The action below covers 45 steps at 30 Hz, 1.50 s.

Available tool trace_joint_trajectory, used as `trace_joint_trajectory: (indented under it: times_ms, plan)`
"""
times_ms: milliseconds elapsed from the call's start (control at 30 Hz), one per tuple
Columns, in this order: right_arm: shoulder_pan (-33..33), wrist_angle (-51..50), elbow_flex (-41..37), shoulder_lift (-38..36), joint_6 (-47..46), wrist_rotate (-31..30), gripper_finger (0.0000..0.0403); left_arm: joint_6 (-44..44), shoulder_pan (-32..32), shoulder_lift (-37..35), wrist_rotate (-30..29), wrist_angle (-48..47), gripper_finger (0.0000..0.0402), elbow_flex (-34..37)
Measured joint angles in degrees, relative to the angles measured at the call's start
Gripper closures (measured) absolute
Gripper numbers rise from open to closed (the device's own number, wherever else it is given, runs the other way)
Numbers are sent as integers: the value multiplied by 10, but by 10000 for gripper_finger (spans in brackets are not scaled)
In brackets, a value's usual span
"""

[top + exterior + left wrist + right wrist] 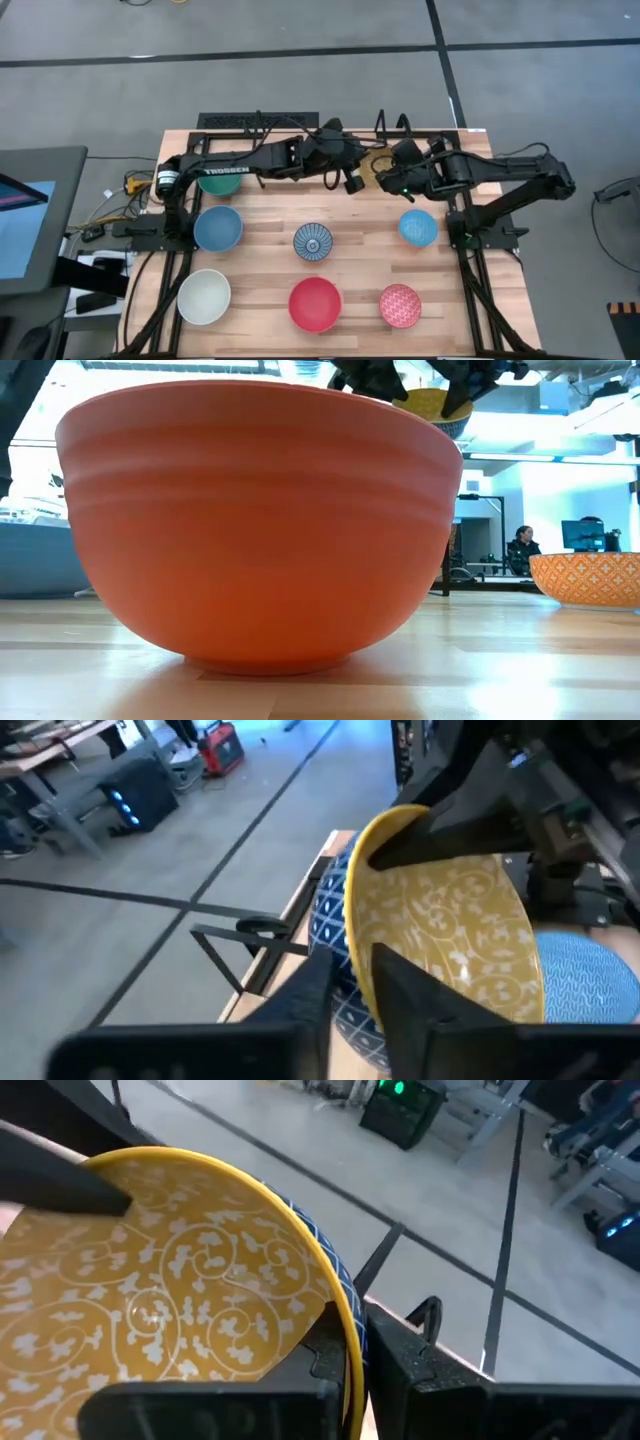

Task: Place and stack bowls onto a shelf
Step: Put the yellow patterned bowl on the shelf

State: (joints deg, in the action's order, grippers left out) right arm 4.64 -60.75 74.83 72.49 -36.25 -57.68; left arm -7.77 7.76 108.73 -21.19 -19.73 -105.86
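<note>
The yellow bowl (377, 163), yellow inside with white scrolls and blue-patterned outside, hangs tilted between both grippers near the table's far edge, by the shelf's black wire brackets (392, 124). My left gripper (352, 178) and right gripper (388, 178) are each shut on opposite sides of its rim. In the low view the yellow bowl (430, 405) shows high above the table. A green bowl (220, 183) stands under the left arm. Blue (218, 228), patterned blue-and-white (313, 241) and a second blue bowl (418, 228) stand in the middle row. My left gripper (355, 990) pinches the yellow bowl's rim (358, 935), one finger (405, 995) inside the bowl and one finger (305, 1000) on its blue outer wall. The bowl is lifted clear and tilted. My right gripper (358, 1355) pinches the opposite rim (345, 1305), one finger (325, 1355) inside and one finger (410, 1355) outside.
White (204, 296), red (315, 303) and pink-red patterned (400, 305) bowls stand along the near edge; the red bowl (260, 520) fills the low view. A shelf bracket (240, 940) stands just beyond the bowl. A person (520, 548) sits far behind the table.
</note>
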Motion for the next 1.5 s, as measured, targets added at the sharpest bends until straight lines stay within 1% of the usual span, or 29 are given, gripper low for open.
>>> trace_joint_trajectory:
  times_ms: [67,200,367,467,533,667,733,800,933,1067,1133,1200,1400,1500]
  plan:
    - [-1,-8,0,0,6,4,358,-13,1,0,5,-3,393,0]
    - [-6,-6,0,0,12,7,358,-24,7,-1,16,-3,401,0]
    - [-18,7,0,0,30,7,359,-23,18,-1,41,-2,401,0]
    - [-28,24,0,0,70,7,359,-15,20,-1,44,-4,384,0]
    - [-30,42,0,0,129,7,359,-15,20,-1,42,-8,361,1]
    - [-30,95,-1,0,293,-2,359,-28,23,0,24,-18,304,1]
    - [-33,127,-1,1,354,-2,359,-31,23,1,-11,-20,280,1]
    - [-33,154,-1,0,414,-2,358,-45,23,2,-29,-20,262,1]
    - [-33,190,3,0,510,-3,358,-67,24,2,-50,-19,251,1]
    - [-27,216,19,0,569,-1,358,-79,24,0,-75,-14,262,1]
    - [-26,226,30,1,575,1,355,-82,23,0,-97,-10,271,0]
    - [-29,228,44,1,556,6,351,-88,23,-1,-120,4,281,0]
    - [-37,229,58,1,434,5,350,-100,20,1,-167,77,309,1]
    - [-37,230,58,0,382,-1,350,-100,20,1,-177,103,330,2]
